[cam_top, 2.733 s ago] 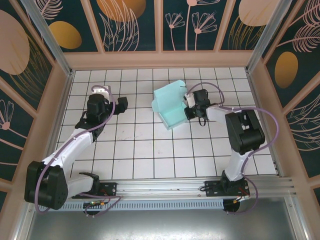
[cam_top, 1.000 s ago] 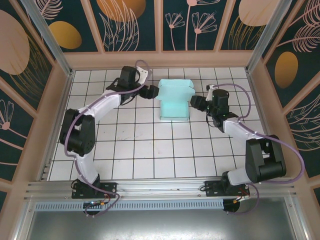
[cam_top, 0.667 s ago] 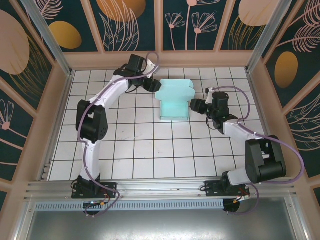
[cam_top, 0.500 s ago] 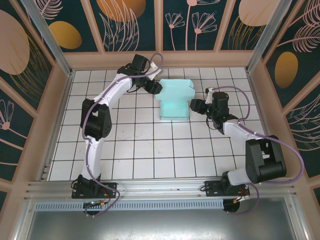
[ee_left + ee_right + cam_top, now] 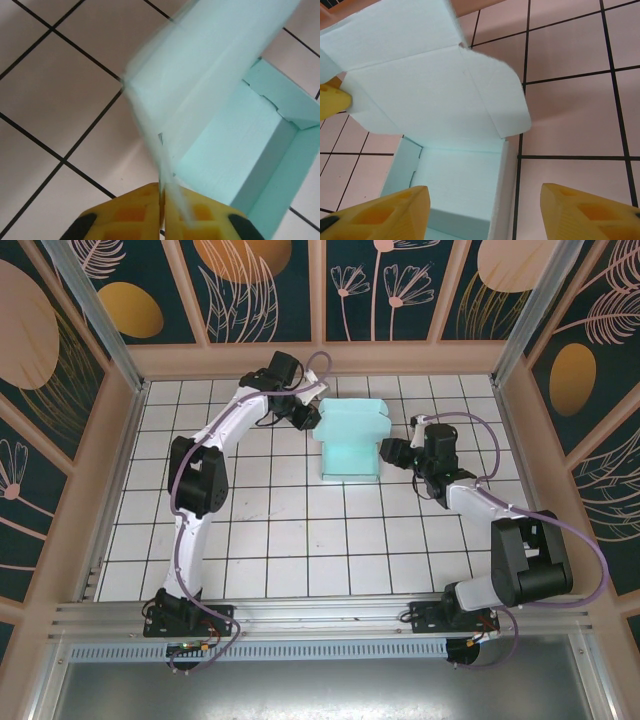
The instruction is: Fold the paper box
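1. The paper box (image 5: 350,452) sits at the far middle of the white-tiled desk (image 5: 270,540), between the two arms. It is an open tray with its lid (image 5: 350,418) raised at the far end.
2. The left arm (image 5: 195,480) reaches out long from its base at the near left. It runs away up the desk, then angles right past the elbow, and the wrist turns down onto the box's far left corner.
3. The left jaws are pinched together on a thin edge of the lid's card. In the left wrist view the left fingers (image 5: 135,212) meet with only the sheet between them, and the tray lies open beyond.
4. The right arm (image 5: 520,560) bulges out to the right at its elbow. Its forearm slants back toward the far left, bringing the wrist just beside the box's right wall.
5. The right jaws are spread wide and hold nothing. In the right wrist view the right fingers (image 5: 380,212) stand far apart, with the tray's near end in the gap. Whether either finger touches the card cannot be told.
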You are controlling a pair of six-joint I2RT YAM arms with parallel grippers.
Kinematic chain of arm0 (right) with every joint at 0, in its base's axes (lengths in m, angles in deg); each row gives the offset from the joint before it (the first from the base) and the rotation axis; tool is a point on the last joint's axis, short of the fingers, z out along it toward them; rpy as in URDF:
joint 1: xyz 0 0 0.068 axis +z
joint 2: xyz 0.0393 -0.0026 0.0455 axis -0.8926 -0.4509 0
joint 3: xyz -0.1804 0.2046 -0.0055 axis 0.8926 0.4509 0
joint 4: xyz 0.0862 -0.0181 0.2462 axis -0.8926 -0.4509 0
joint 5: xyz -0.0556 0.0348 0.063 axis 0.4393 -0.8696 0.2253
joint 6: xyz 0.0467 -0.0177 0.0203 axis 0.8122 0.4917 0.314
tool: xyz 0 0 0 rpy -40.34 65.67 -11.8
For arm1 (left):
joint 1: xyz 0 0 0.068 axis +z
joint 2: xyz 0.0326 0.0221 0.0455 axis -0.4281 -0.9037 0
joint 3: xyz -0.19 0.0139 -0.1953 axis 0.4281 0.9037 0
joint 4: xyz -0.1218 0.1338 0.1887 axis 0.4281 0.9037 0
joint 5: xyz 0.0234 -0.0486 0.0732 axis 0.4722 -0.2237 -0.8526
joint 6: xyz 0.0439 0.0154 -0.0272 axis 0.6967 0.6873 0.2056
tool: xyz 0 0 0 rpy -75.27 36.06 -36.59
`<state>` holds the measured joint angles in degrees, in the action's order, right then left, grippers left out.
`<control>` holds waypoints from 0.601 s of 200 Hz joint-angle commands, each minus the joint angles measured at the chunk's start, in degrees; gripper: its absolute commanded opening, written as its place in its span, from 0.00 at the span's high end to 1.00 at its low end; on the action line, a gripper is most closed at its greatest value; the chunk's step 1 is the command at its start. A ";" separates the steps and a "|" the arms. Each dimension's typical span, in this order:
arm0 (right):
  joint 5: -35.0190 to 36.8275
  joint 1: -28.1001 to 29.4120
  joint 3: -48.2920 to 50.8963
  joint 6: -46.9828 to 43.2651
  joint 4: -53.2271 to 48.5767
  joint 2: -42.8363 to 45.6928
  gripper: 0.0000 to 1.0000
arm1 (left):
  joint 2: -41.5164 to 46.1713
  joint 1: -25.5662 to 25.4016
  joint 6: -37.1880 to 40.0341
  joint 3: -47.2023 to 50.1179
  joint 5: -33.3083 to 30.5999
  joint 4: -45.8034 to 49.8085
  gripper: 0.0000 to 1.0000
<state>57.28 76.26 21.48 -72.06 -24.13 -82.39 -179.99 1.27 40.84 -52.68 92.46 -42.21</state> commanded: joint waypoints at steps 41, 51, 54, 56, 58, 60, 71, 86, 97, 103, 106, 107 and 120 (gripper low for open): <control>-0.68 -0.58 -0.42 -1.23 0.15 1.11 0.40 | 0.77 -0.09 3.49 -0.31 3.67 1.46 1.00; -0.60 -0.53 -0.66 -2.06 -0.20 1.76 0.40 | 1.65 -0.07 3.78 0.86 4.07 1.24 1.00; -0.63 -0.57 -0.69 -2.37 -0.29 2.02 0.40 | 1.98 -0.09 3.79 1.36 4.28 1.19 1.00; -0.67 -0.58 -0.67 -2.57 -0.43 2.18 0.40 | 2.17 -0.05 3.77 1.68 4.30 1.11 1.00; -0.68 -0.53 -0.71 -2.80 -0.53 2.35 0.40 | 2.42 -0.08 3.83 2.02 4.47 1.09 1.00; -0.68 -0.50 -0.76 -2.99 -0.58 2.53 0.39 | 2.64 -0.03 3.80 2.37 4.62 1.04 1.00; -0.84 -0.51 -0.85 -4.19 -0.91 3.44 0.40 | 4.43 -0.09 3.79 4.82 5.39 0.53 1.00; -1.56 -0.55 -0.78 -5.67 -0.96 4.88 0.40 | 7.61 -0.09 3.22 9.81 6.08 -1.35 1.00; -2.35 -0.57 -0.69 -6.57 -0.94 5.84 0.39 | 10.58 -0.09 2.40 14.22 6.25 -3.61 1.00; -2.87 -0.56 -0.60 -7.03 -0.82 6.31 0.40 | 12.30 -0.09 1.75 16.76 6.27 -4.96 1.00; -3.18 -0.55 -0.58 -7.33 -0.72 6.51 0.40 | 13.23 -0.05 1.43 18.25 6.21 -5.84 1.00; -3.29 -0.57 -0.55 -7.39 -0.64 6.58 0.39 | 13.48 -0.07 1.38 18.71 6.20 -6.16 1.00; -4.46 -0.52 -0.34 -8.19 -0.31 7.39 0.39 | 17.28 -0.07 0.04 24.56 6.58 -9.64 1.00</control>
<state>55.71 76.24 21.48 -76.82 -25.22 -77.56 -170.07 1.38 42.65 -35.94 97.05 -46.45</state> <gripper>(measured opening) 0.605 0.046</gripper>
